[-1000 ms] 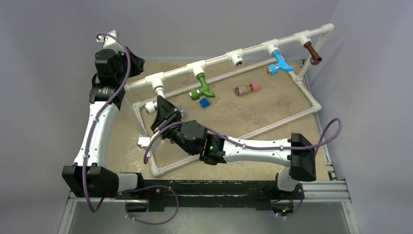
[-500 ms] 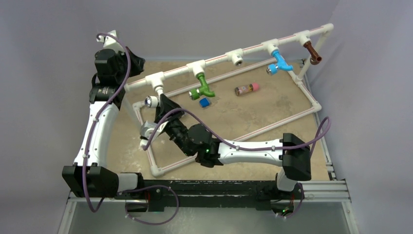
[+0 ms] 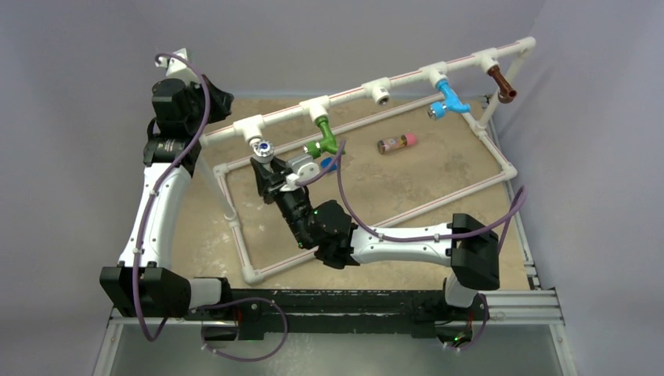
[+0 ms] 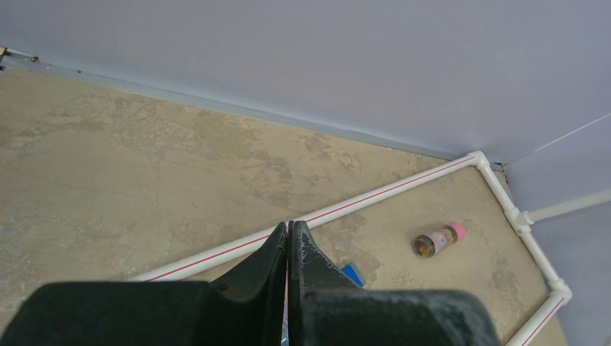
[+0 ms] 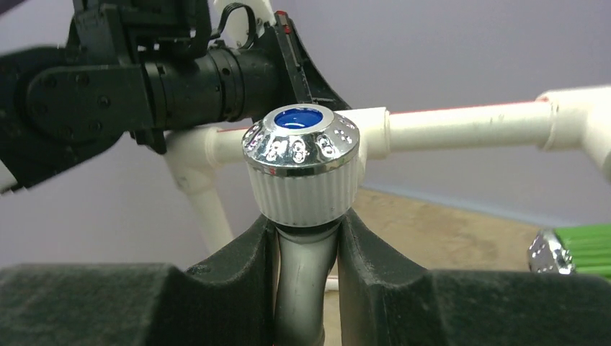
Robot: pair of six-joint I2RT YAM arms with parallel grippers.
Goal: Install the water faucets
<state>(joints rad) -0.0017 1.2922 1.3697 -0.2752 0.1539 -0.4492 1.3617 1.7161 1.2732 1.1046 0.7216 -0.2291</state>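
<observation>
My right gripper (image 3: 268, 162) is shut on the white faucet (image 3: 263, 148). It holds the faucet knob-up just below the leftmost white T-fitting (image 3: 250, 128) of the pipe frame. In the right wrist view the fingers (image 5: 245, 252) clamp the faucet's grey-white stem below its ribbed chrome-topped knob (image 5: 301, 166), with the T-fitting (image 5: 367, 133) right behind. Green (image 3: 325, 141), blue (image 3: 448, 100) and brown (image 3: 501, 84) faucets hang from the top pipe. My left gripper (image 3: 223, 98) is shut and empty behind the frame's left end, and it also shows in the left wrist view (image 4: 288, 227).
One T-fitting (image 3: 381, 94) on the top pipe holds nothing. A small blue cube (image 4: 353, 274) and a pink-capped bottle (image 3: 396, 142) lie on the sandy board inside the frame. The frame's low pipes (image 3: 438, 204) border the board. The green faucet (image 5: 583, 249) shows at the right wrist view's edge.
My right gripper has turned with the white faucet, just under the leftmost T-fitting. The left arm has not moved.
</observation>
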